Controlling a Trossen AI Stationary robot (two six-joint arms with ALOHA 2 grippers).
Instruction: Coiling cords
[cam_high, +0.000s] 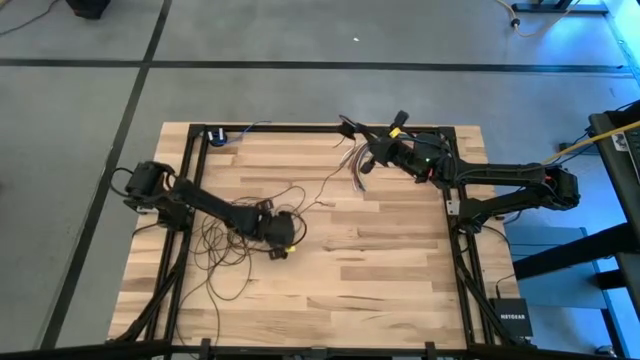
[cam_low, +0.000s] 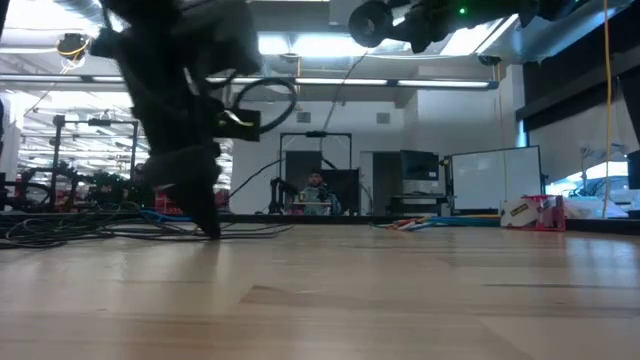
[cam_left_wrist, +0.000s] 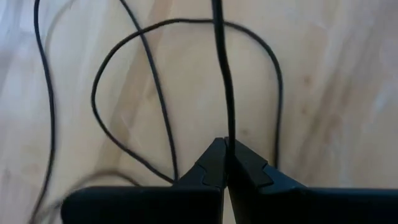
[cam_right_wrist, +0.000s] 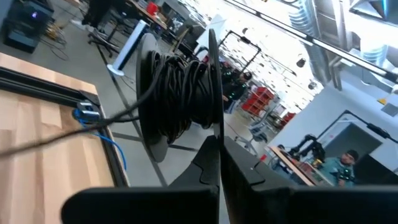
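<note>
Wooden tabletop (cam_high: 380, 270) beneath me. Cords (cam_high: 225, 250) sprawl in loops near its left edge. My left end effector (cam_left_wrist: 225, 149) is clamped on one strand there. My right end effector (cam_right_wrist: 217, 146), near the far edge, grips a wound spool (cam_right_wrist: 180, 93).

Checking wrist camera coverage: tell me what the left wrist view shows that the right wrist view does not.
Left wrist only: the left gripper shut on the thin dark wire, whose loose loops lie on the bare light wooden table.
Right wrist only: the right gripper shut on a black spool wound with wire, with the room beyond.
Both: shut fingertips, dark wire, tabletop.
</note>
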